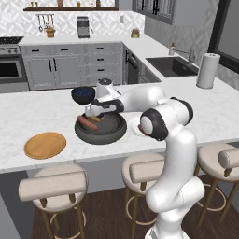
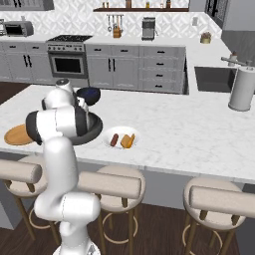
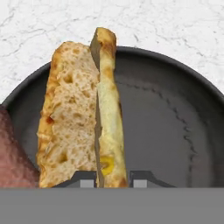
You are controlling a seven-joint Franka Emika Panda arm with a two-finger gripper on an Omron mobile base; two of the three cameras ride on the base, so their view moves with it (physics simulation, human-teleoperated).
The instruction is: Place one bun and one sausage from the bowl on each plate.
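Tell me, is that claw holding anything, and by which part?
Yes: the claw is shut on the bun in the dark bowl, pinching the near end of its thin upright half.

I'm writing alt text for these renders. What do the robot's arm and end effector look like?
The arm is glossy white, built of rounded tubular segments with dark joint bands and white circular caps. No cables or markings are visible. The end effector ends in two small dark grey finger tips with blocky, flat-topped ends.

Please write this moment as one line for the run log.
gripper: shut on bun | place: bowl | sausage: in bowl | white plate: bun and sausage | wooden plate: bare
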